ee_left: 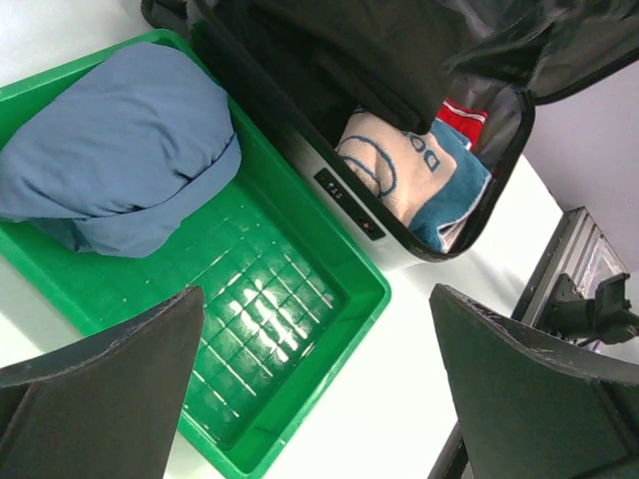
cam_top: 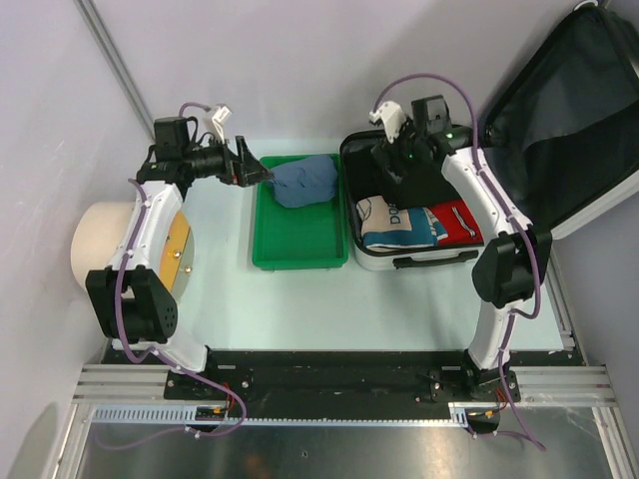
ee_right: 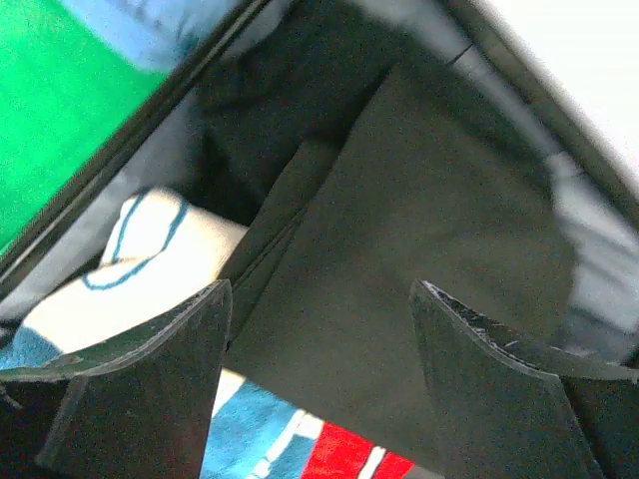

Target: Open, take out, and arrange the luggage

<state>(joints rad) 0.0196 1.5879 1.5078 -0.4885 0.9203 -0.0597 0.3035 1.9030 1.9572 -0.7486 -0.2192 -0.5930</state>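
One luggage point(cam_top: 379, 262) lies open just right of the green tray point(cam_top: 300, 244), its side wall against the tray's right rim; its lid point(cam_top: 559, 130) is raised on the side away from the tray, showing dark lining. Inside it are three cloth items: one cream-and-blue folded cloth point(cam_top: 399, 225) nearest the tray, one red piece point(cam_top: 459, 220) beyond that, and one black cloth point(ee_right: 399, 249) at the far end. In the tray there is one blue cloth bundle point(cam_top: 305, 182), at its far end; the tray's near half is bare. One cream cylinder point(cam_top: 100, 244) lies well left of the tray.

Two arms are at work; the left gripper point(ee_left: 315, 294) hovers at the tray's far left corner beside the blue bundle, fingers wide apart and holding nothing; the right gripper point(ee_right: 319, 287) hangs over the case interior, right of the tray, fingers apart above the black cloth.

The table point(cam_top: 300, 309) is pale and smooth; plain pale walls close it in; a black plate and metal rails run along the edge nearer than the tray.

Blue letters "DO" show on the cream cloth; the rest is hidden.
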